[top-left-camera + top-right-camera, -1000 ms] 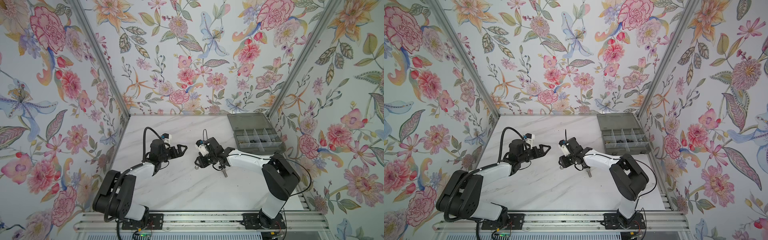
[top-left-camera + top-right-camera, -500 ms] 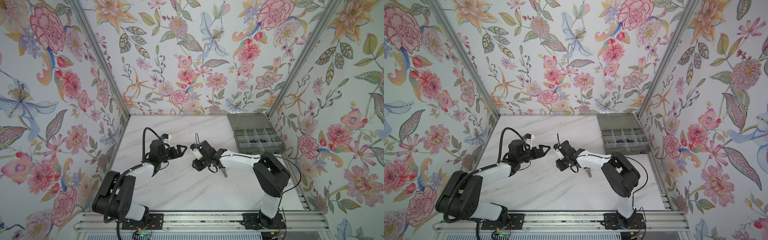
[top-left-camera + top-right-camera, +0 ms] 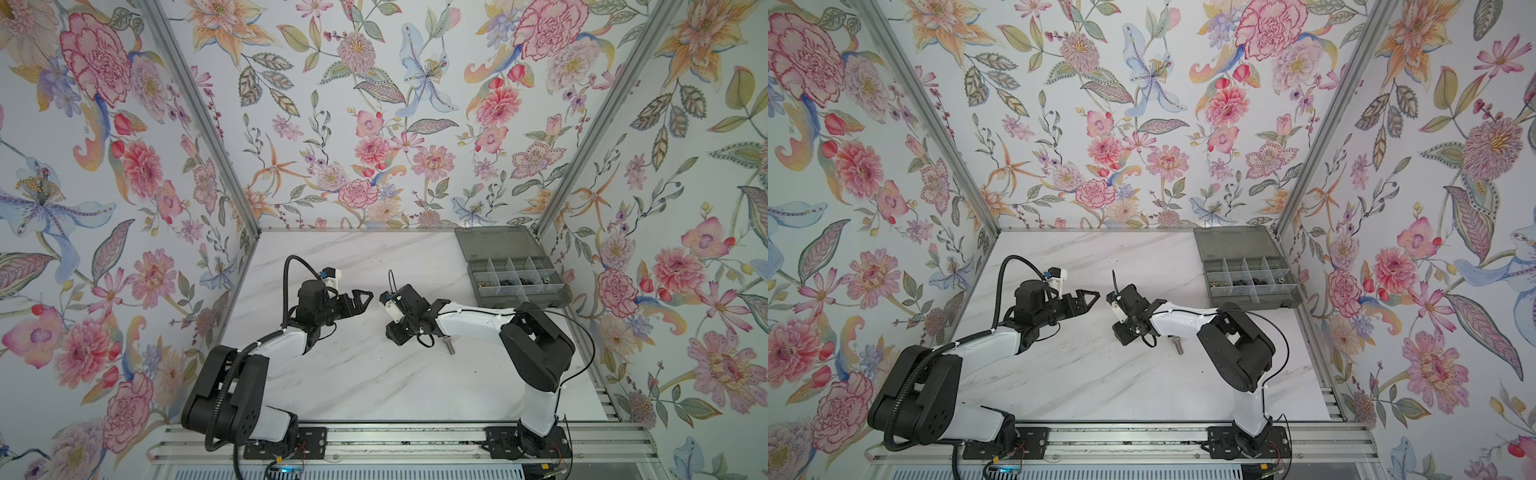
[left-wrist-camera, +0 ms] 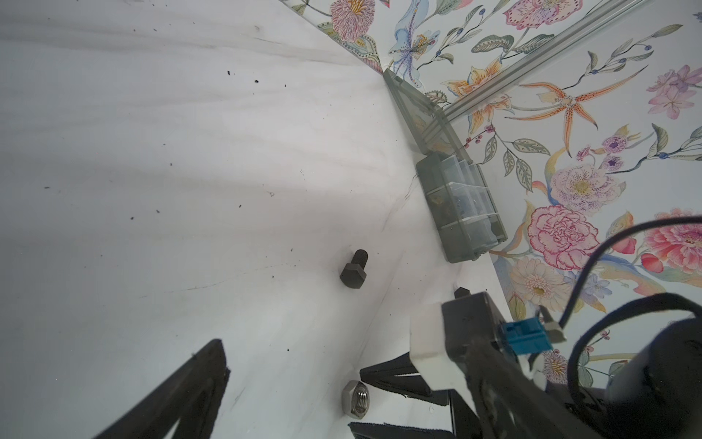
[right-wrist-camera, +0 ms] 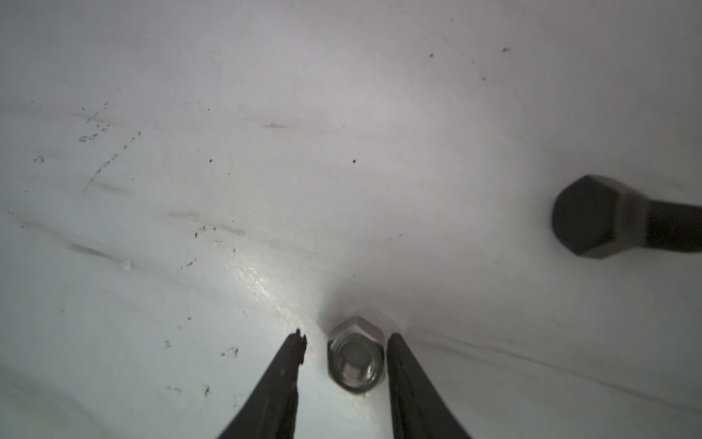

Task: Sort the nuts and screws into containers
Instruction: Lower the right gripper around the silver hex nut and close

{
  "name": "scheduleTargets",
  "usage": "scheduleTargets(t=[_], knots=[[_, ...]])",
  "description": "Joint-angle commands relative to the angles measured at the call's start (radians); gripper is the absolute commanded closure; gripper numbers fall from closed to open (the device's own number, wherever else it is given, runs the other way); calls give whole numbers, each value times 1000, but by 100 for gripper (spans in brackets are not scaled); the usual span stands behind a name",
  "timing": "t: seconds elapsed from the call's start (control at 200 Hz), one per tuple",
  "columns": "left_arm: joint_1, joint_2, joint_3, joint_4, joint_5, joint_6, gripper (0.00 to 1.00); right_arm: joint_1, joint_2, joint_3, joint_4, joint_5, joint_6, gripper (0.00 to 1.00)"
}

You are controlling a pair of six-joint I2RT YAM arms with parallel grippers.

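Straddling the silver nut (image 5: pixel 356 357) on the counter (image 5: pixel 342 114) with my right end effector (image 5: pixel 346 336) narrow, not pinching, I judge sorting nearly done: containers (image 3: pixel 515 276) at frame right hold pieces; black screw (image 5: pixel 592 216), silver screw (image 3: pixel 450 347) remain.

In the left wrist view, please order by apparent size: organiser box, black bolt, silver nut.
1. organiser box.
2. black bolt and silver nut: about alike; the nut is nearer the camera, so unranked.
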Motion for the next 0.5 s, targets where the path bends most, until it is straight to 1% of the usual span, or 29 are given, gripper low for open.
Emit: scheduleTargets(t=[0.0, 0.175, 0.495], knots=[[10, -26, -16, -13, -12, 17, 1, 10, 16, -9, -19, 3, -19, 60], [11, -25, -19, -9, -9, 13, 1, 10, 23, -17, -19, 5, -20, 62], [15, -20, -24, 0, -2, 13, 1, 10, 29, -28, -20, 21, -10, 70]])
